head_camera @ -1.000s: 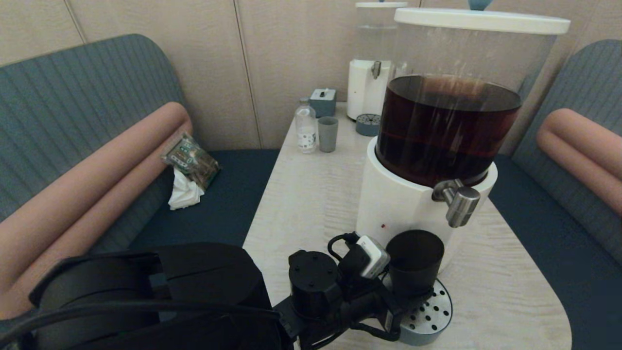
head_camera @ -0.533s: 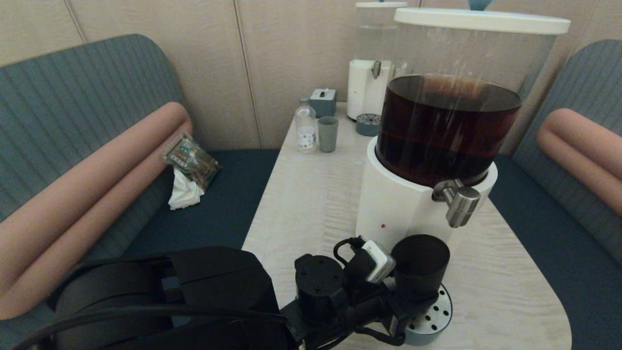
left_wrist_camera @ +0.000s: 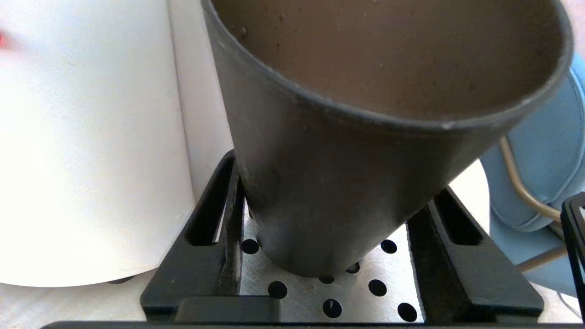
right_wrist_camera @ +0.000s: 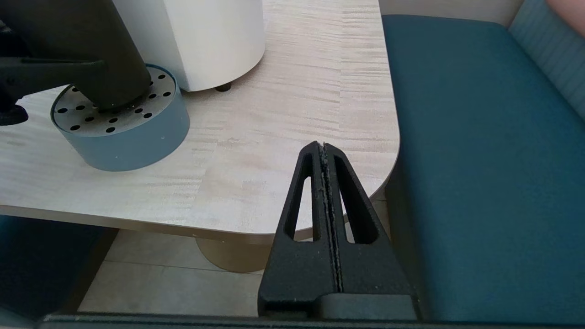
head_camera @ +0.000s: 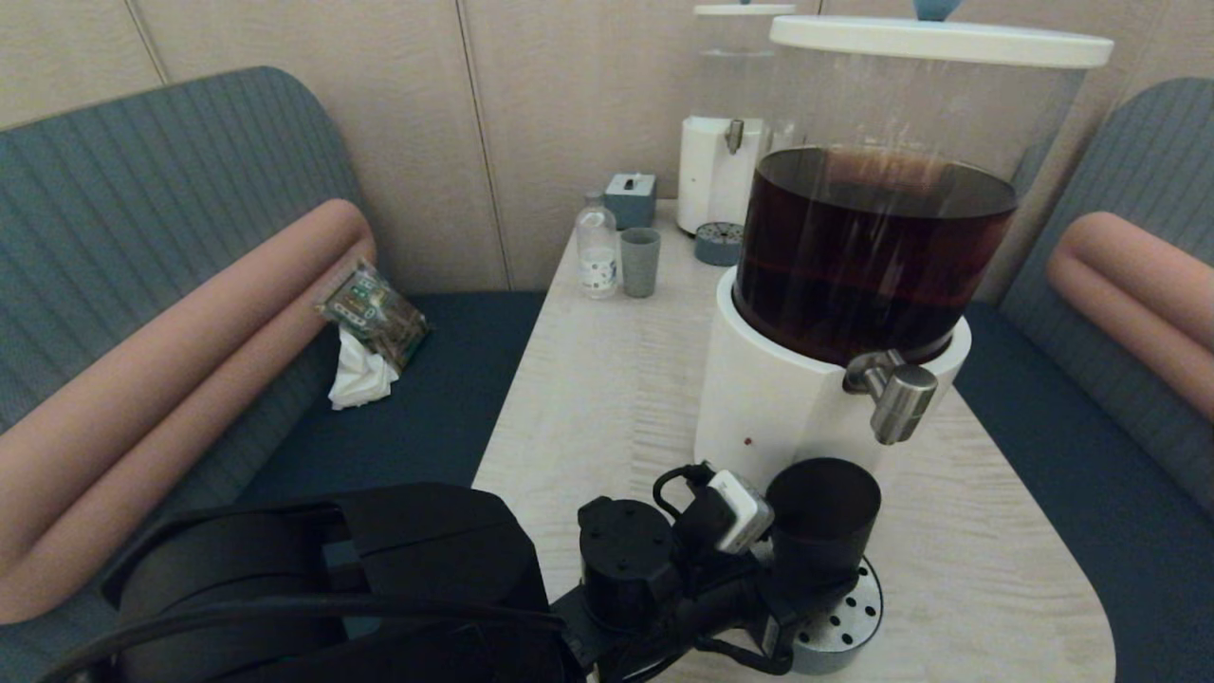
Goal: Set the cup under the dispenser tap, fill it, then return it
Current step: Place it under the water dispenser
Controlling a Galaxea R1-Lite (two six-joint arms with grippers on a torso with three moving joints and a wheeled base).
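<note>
The dark tapered cup (head_camera: 823,517) stands on the round perforated drip tray (head_camera: 844,621), in front of the big dispenser's white base (head_camera: 768,398). My left gripper (head_camera: 801,574) is shut on the cup, low on its body. In the left wrist view a black finger (left_wrist_camera: 215,219) presses each side of the cup (left_wrist_camera: 365,160). The steel tap (head_camera: 896,394) juts out above, a little right of the cup's rim, and nothing flows from it. My right gripper (right_wrist_camera: 323,148) is shut and empty, off the table's near right corner.
At the table's far end are a pale grey-green cup (head_camera: 640,261), a small bottle (head_camera: 597,249), a grey box (head_camera: 631,197) and a smaller clear-liquid dispenser (head_camera: 726,161). A packet (head_camera: 375,308) and tissue (head_camera: 360,375) lie on the left bench. A blue bench seat (right_wrist_camera: 480,160) flanks the table's right edge.
My left gripper has carried the cup a little to the right, further onto the drip tray and nearer the tap. Over the last half second it has barely moved.
</note>
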